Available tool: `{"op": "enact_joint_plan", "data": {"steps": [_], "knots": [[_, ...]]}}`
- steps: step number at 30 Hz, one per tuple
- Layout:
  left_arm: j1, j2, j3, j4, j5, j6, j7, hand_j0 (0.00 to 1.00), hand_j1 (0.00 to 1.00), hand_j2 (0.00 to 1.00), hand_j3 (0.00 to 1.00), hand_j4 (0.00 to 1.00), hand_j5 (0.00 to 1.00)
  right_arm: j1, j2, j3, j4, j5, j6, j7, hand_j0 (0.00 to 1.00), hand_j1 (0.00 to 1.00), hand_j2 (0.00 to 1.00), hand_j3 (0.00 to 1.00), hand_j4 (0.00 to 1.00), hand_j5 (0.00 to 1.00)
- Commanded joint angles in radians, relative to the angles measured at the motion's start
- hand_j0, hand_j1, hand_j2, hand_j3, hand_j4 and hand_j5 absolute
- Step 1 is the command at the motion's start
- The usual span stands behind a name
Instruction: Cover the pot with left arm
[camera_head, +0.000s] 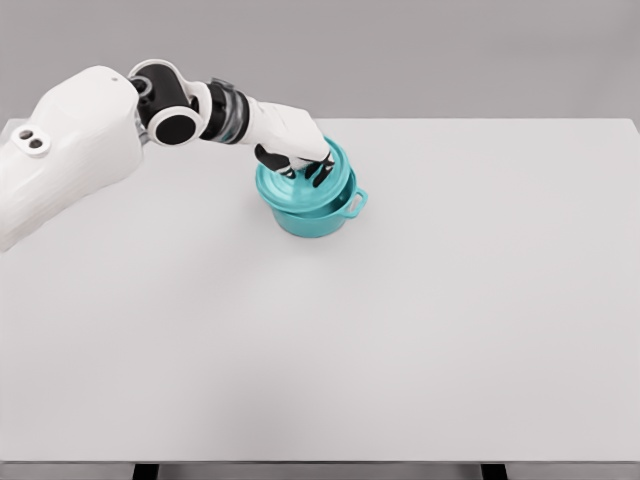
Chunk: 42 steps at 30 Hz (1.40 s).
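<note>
Your left hand (295, 150) sits on top of the lid (312, 183), its white back facing up and its dark fingertips (322, 172) curled down over the lid's upper face. The fingers are bent around something at the centre of the lid, but the hand hides it, so you cannot tell whether there is a knob under the palm. Read it as a grasp on the lid from above, not a loose hand.

The lid is a round teal disc with a raised rim, the same teal as the pot (318, 212) beneath it. It lies tilted, its right edge higher and its left edge lower, and it rests on the pot's rim. You cannot tell whether it is fully seated. The pot is a short round vessel, upright, with a small loop handle (357, 202) sticking out to the right and slightly toward you, so its handle line runs roughly left to right.

The left arm (70, 140) reaches in from the far left, the forearm pointing right to the wrist just left of the pot.

Pot and lid stand on the white table (420, 330), in the far half, a little left of centre.
</note>
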Motion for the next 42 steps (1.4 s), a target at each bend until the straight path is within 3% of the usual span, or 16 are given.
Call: {"op": "enact_joint_plan", "data": {"steps": [1, 4, 12, 13, 14, 16, 27, 29, 33, 34, 36, 38, 39, 41, 42], "knots": [[0.000, -0.002, -0.002, 0.006, 0.001, 0.003, 0.000, 0.57, 0.57, 0.57, 0.57, 0.57, 0.57, 0.000, 0.000, 0.000, 0.000, 0.001, 0.000, 0.000, 1.00, 1.00, 1.00, 1.00, 1.00, 1.00], [-0.003, -0.004, -0.014, 0.006, 0.001, 0.004, 0.000, 0.61, 0.61, 0.61, 0.61, 0.61, 0.61, 0.000, 0.000, 0.000, 0.000, 0.001, 0.000, 0.000, 1.00, 1.00, 1.00, 1.00, 1.00, 1.00], [-0.003, -0.013, -0.014, 0.009, 0.001, 0.004, 0.000, 0.62, 0.62, 0.62, 0.62, 0.62, 0.62, 0.000, 0.000, 0.000, 0.000, 0.001, 0.000, 0.000, 1.00, 1.00, 1.00, 1.00, 1.00, 1.00], [-0.003, -0.013, -0.014, 0.011, 0.001, 0.004, 0.000, 0.73, 0.73, 0.73, 0.73, 0.73, 0.73, 0.000, 0.000, 0.000, 0.000, 0.001, 0.000, 0.000, 1.00, 1.00, 1.00, 1.00, 1.00, 1.00], [-0.003, -0.013, -0.014, 0.011, 0.001, 0.004, 0.000, 0.76, 0.76, 0.76, 0.76, 0.76, 0.76, 0.000, 0.000, 0.000, 0.001, 0.001, 0.000, 0.000, 1.00, 1.00, 1.00, 1.00, 1.00, 1.00], [-0.005, -0.011, -0.014, 0.011, 0.001, 0.006, 0.000, 1.00, 1.00, 1.00, 1.00, 1.00, 1.00, 0.000, 0.000, 0.000, 0.001, 0.001, 0.000, 0.000, 1.00, 1.00, 1.00, 1.00, 1.00, 1.00], [-0.028, -0.007, -0.004, 0.011, 0.007, 0.001, 0.000, 1.00, 1.00, 1.00, 1.00, 1.00, 1.00, 0.000, 0.000, 0.000, 0.001, 0.001, 0.000, 0.000, 1.00, 1.00, 1.00, 1.00, 1.00, 1.00], [-0.043, 0.047, 0.000, -0.056, 0.068, -0.012, 0.000, 1.00, 1.00, 1.00, 1.00, 1.00, 1.00, 0.000, 0.000, 0.000, 0.000, 0.001, 0.000, 0.000, 1.00, 1.00, 1.00, 1.00, 1.00, 1.00], [-0.054, 0.360, 0.052, -0.380, 0.361, -0.069, 0.000, 1.00, 1.00, 1.00, 1.00, 1.00, 1.00, 0.000, 0.000, 0.000, 0.000, 0.001, 0.000, 0.000, 1.00, 1.00, 1.00, 1.00, 1.00, 1.00], [-0.051, 0.415, 0.076, -0.432, 0.370, -0.077, 0.000, 1.00, 1.00, 1.00, 1.00, 1.00, 1.00, 0.000, 0.000, 0.000, 0.000, 0.001, 0.000, 0.000, 1.00, 1.00, 1.00, 1.00, 1.00, 1.00], [0.031, 0.558, 0.116, -0.520, 0.407, -0.081, 0.000, 1.00, 1.00, 1.00, 1.00, 1.00, 1.00, 0.000, 0.000, 0.000, 0.000, 0.001, 0.000, 0.000, 1.00, 1.00, 1.00, 1.00, 1.00, 1.00], [0.210, 0.618, 0.285, -0.529, 0.415, -0.110, 0.000, 1.00, 1.00, 1.00, 1.00, 1.00, 1.00, 0.000, 0.000, 0.000, 0.001, 0.001, 0.000, 0.000, 1.00, 1.00, 1.00, 1.00, 1.00, 1.00], [0.349, 0.668, 0.418, -0.529, 0.418, -0.160, 0.000, 1.00, 1.00, 1.00, 1.00, 1.00, 1.00, 0.000, 0.000, 0.000, 0.000, 0.001, 0.000, 0.000, 1.00, 1.00, 1.00, 1.00, 1.00, 1.00], [0.523, 0.710, 0.578, -0.524, 0.458, -0.185, 0.000, 1.00, 1.00, 1.00, 1.00, 1.00, 1.00, 0.000, 0.000, 0.000, 0.000, 0.001, 0.000, 0.000, 1.00, 1.00, 1.00, 1.00, 1.00, 1.00], [0.557, 0.713, 0.609, -0.520, 0.462, -0.185, 0.000, 1.00, 1.00, 1.00, 1.00, 1.00, 1.00, 0.000, 0.000, 0.000, 0.001, 0.001, 0.000, 0.000, 1.00, 1.00, 1.00, 1.00, 1.00, 1.00]]}}
